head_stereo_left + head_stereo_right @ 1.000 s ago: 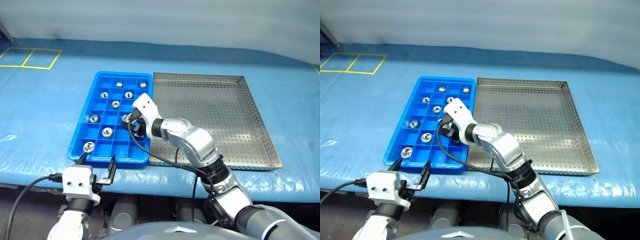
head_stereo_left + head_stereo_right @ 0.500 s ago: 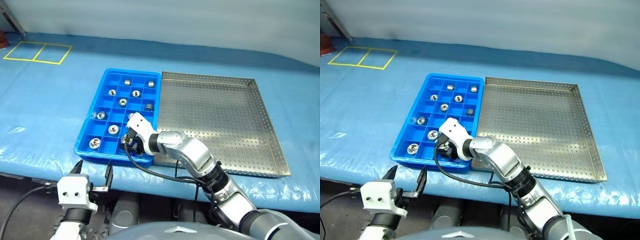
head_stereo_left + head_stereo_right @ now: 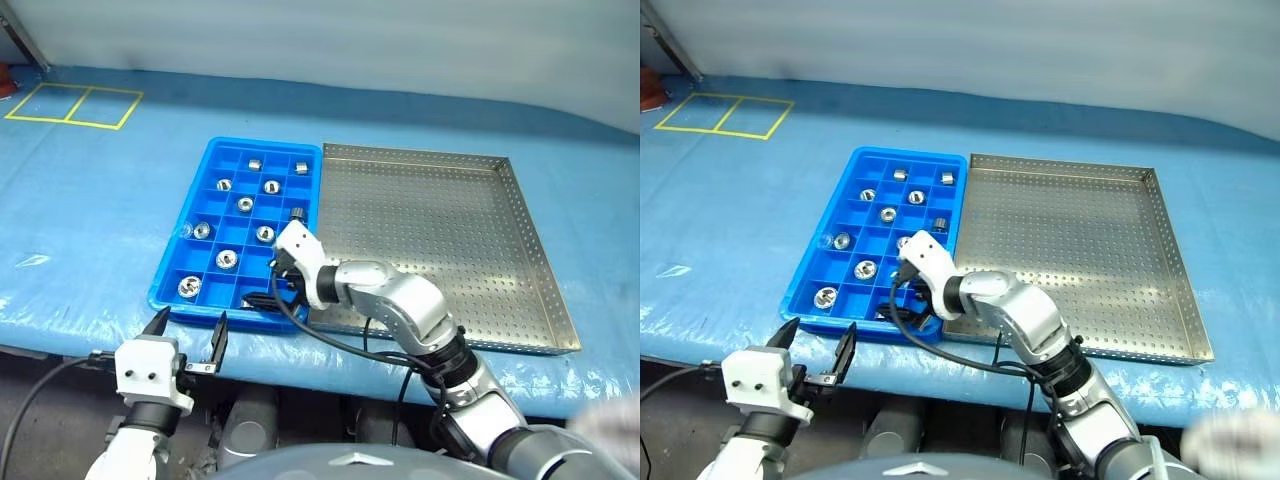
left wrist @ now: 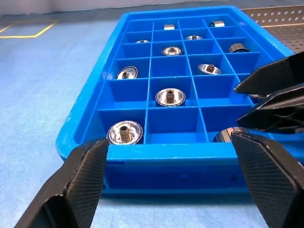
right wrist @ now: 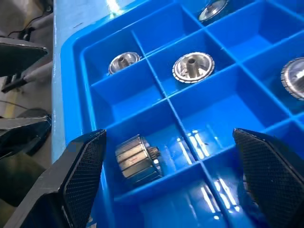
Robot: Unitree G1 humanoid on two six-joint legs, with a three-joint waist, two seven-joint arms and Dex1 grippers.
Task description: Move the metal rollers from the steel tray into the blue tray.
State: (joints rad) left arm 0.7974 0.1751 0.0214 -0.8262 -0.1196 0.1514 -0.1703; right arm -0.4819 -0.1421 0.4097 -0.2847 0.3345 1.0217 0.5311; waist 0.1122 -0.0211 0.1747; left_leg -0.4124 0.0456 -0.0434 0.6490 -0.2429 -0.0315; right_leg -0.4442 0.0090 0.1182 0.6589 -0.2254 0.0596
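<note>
A blue-covered table (image 3: pixel 90 200) carries the blue tray (image 3: pixel 192 214) touching the steel tray (image 3: pixel 440 235) beside it.

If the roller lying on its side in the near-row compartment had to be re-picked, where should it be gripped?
That roller lies tipped over, ribbed barrel up, near a compartment wall of the blue tray. Probably come from straight above and pinch it across the ribbed barrel; a toothed stub sticks out of one end.

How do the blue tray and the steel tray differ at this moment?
The blue tray is plastic, with a grid of compartments; the steel tray is metal, with one perforated floor. The blue tray holds rollers; no roller shows in the steel tray. The blue tray is narrower. Both are rectangular and lie side by side.
</note>
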